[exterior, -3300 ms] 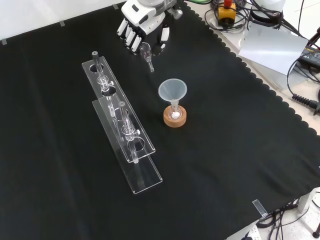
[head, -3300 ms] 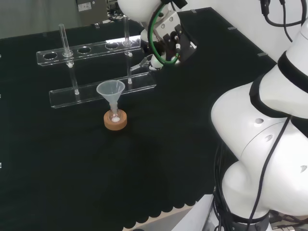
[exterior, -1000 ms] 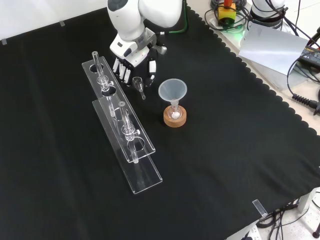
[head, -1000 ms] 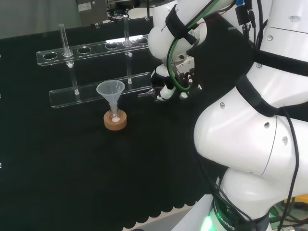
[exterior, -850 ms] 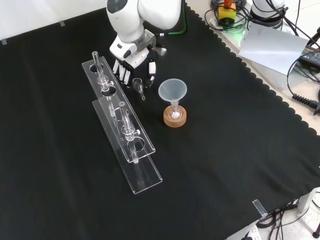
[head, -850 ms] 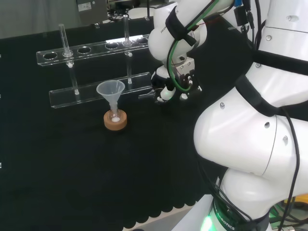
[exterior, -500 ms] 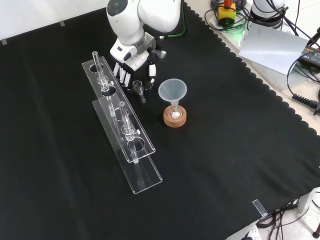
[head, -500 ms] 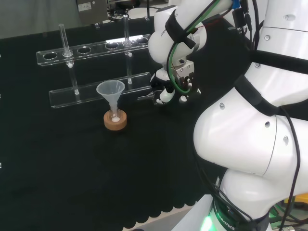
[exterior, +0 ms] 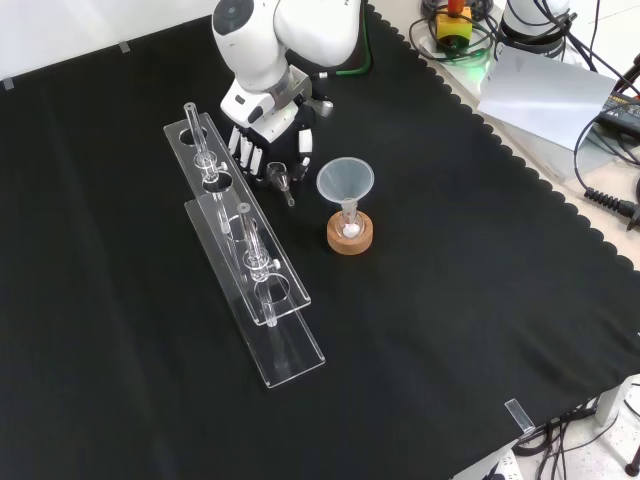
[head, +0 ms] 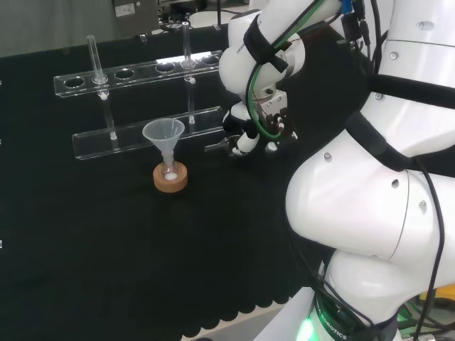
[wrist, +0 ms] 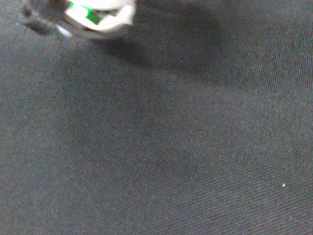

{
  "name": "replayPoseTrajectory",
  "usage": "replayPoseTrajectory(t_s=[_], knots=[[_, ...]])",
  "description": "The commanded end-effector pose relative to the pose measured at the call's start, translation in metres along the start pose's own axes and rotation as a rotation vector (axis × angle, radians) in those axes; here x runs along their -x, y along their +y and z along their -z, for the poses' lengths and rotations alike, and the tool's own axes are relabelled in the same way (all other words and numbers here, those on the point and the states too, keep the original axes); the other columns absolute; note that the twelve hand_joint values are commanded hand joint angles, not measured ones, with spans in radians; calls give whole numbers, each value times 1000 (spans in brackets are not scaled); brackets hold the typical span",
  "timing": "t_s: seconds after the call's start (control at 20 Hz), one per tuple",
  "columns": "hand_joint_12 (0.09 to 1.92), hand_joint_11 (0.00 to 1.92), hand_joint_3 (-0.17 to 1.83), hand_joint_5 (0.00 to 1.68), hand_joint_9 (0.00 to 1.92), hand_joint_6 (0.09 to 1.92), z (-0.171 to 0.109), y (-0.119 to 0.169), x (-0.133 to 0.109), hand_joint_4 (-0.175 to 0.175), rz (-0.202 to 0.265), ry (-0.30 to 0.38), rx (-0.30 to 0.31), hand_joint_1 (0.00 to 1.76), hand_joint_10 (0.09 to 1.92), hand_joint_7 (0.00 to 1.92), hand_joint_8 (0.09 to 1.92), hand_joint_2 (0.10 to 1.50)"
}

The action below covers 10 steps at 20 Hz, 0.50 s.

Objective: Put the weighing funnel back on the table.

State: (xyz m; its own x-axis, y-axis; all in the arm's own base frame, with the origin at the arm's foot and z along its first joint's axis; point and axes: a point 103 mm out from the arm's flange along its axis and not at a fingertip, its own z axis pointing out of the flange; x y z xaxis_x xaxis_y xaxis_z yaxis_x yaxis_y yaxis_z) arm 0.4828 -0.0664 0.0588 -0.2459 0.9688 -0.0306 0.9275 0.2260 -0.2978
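Observation:
The weighing funnel (exterior: 279, 179) is a small clear scoop with a short stem. It hangs just above the cloth, and my hand (exterior: 263, 128) is shut on it, pinching it between fingers and thumb. In the head view my hand (head: 250, 133) is low over the cloth, and the weighing funnel (head: 216, 147) sticks out to its left, stem pointing towards the big funnel. In the wrist view the black cloth (wrist: 186, 147) is very close, with a blurred white part of my hand (wrist: 98, 13).
The big funnel (exterior: 345, 181) stands in a small flask on a cork ring (exterior: 350, 236), just right of my hand in the front view. A clear two-tier test tube rack (exterior: 246, 262) with upright tubes (head: 92, 58) lies close on the other side.
Since 3.3 s ago my hand has lowered the weighing funnel almost straight down. Over the last second it has sunk slightly lower towards the cloth.

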Motion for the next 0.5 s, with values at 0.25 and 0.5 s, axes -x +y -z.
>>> replayPoseTrajectory(t_s=[0.25, 0.5], knots=[[1299, 449, 633, 613, 813, 836, 0, -4, 2, -15, -8, -25, -47, 936, 606, 520, 773, 735], [1368, 290, 704, 311, 654, 360, 3, -8, 0, -34, -7, -25, -63, 895, 684, 360, 800, 656]])
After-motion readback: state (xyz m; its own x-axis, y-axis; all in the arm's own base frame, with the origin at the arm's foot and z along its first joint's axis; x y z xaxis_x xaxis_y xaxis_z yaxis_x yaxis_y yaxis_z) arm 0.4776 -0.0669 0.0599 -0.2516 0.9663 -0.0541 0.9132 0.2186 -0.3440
